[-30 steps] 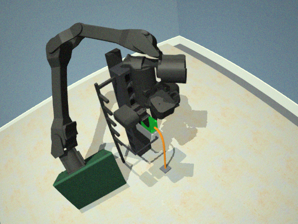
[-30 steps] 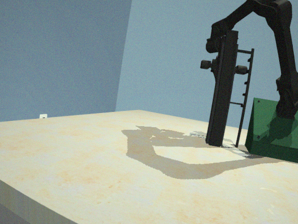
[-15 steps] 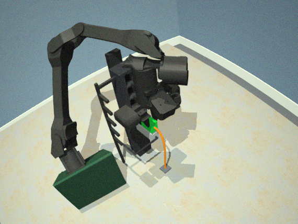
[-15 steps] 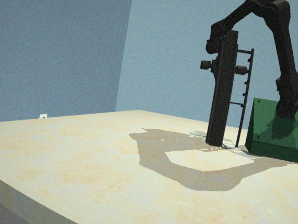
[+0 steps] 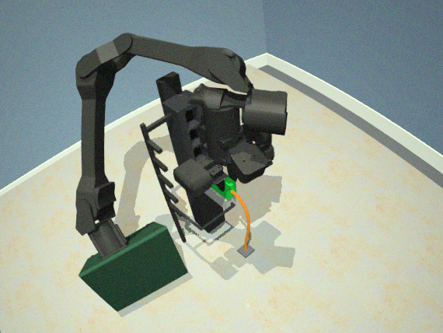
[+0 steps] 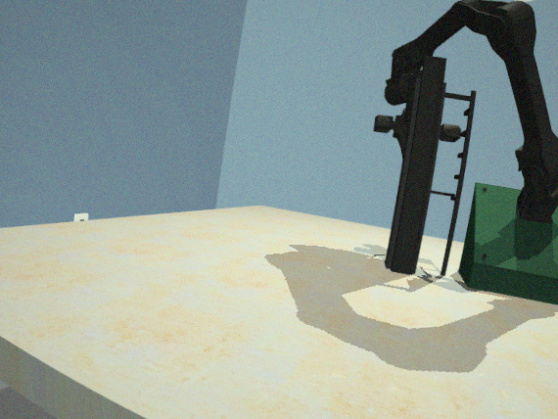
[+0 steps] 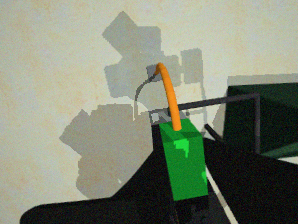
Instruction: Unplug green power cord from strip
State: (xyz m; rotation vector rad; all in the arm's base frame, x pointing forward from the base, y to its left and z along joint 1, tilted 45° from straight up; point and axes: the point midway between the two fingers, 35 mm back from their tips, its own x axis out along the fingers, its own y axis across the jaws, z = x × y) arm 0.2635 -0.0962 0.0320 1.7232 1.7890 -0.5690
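Beige floor (image 5: 330, 233) under green base (image 5: 136, 264), strip (image 5: 202, 210), grey pad (image 5: 245, 250)
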